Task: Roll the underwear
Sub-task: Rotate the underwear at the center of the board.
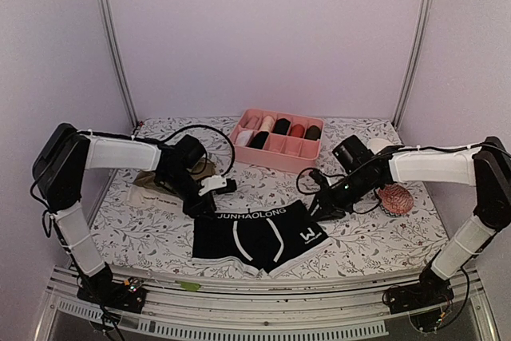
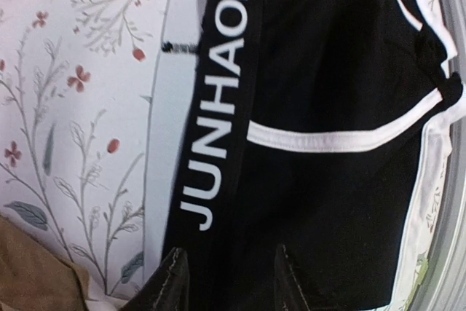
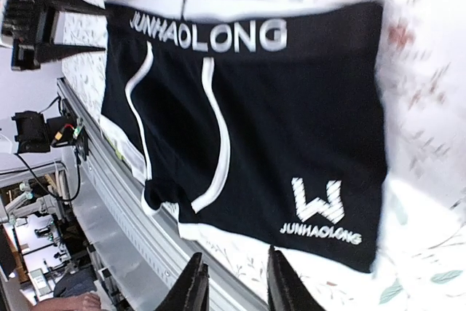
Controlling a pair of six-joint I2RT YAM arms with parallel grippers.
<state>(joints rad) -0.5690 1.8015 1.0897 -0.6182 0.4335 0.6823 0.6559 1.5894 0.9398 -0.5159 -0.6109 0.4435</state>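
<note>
The black briefs (image 1: 255, 237) lay flat near the table's (image 1: 383, 237) front edge. The wrist views showed both jaws partly open and empty: the left gripper (image 2: 229, 285) over the waistband's left end, the right gripper (image 3: 233, 282) just off the briefs' right side. Only the overhead view showed the pink box (image 1: 315, 152) behind them.

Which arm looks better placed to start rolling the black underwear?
Probably the left. The left gripper hangs open right over one end of the waistband of the underwear, ready to pinch it. The right gripper, also open, sits just off the fabric's side edge.
</note>
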